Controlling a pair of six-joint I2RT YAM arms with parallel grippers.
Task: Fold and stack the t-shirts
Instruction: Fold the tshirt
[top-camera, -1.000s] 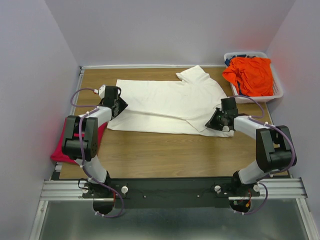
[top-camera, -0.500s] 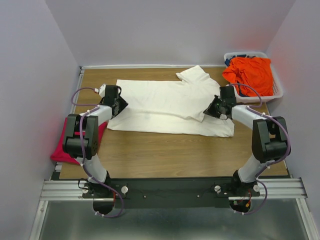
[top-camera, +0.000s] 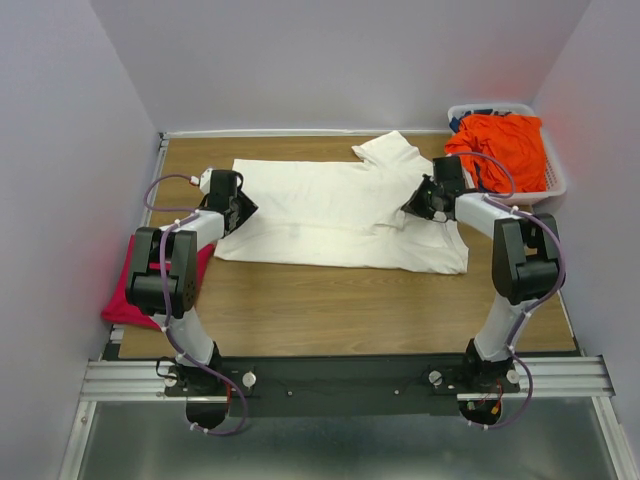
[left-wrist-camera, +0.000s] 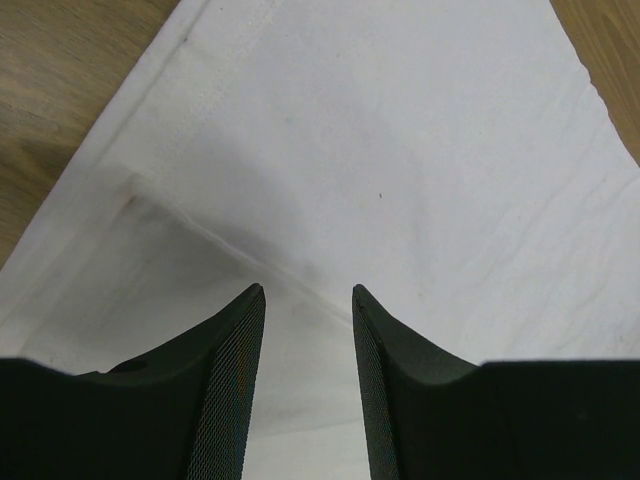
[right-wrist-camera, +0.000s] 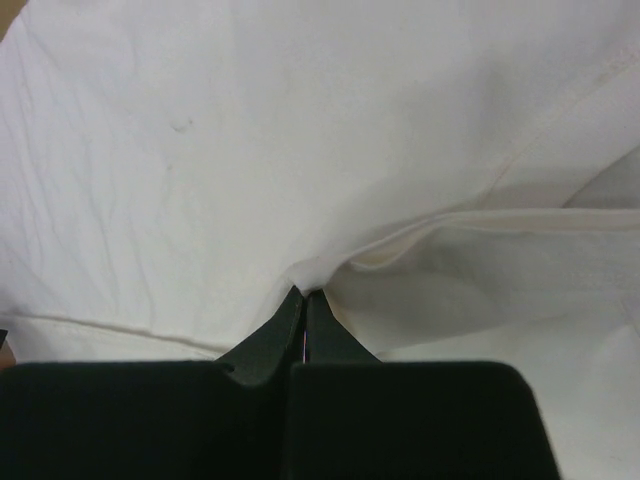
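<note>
The cream-white t-shirt (top-camera: 330, 210) lies spread flat across the far half of the table. My right gripper (top-camera: 413, 206) is shut on a pinched ridge of this shirt's cloth near its right side; in the right wrist view the fold bunches at the closed tips (right-wrist-camera: 304, 292). My left gripper (top-camera: 241, 208) stands open low over the shirt's left end, with white cloth (left-wrist-camera: 400, 150) showing between its fingers (left-wrist-camera: 307, 292). The magenta-pink t-shirt (top-camera: 120, 300) lies at the table's left edge, partly behind the left arm. The bright orange t-shirt (top-camera: 500, 150) is heaped in the basket.
A white plastic lattice basket (top-camera: 556, 186) stands at the far right corner, close behind the right arm. Bare wooden table (top-camera: 340, 310) lies between the shirt and the arm bases. Walls close in on three sides.
My right gripper has shut on the white cloth and moved away from the near right corner, toward the far side and left, dragging the fold with it. The left arm has not moved.
</note>
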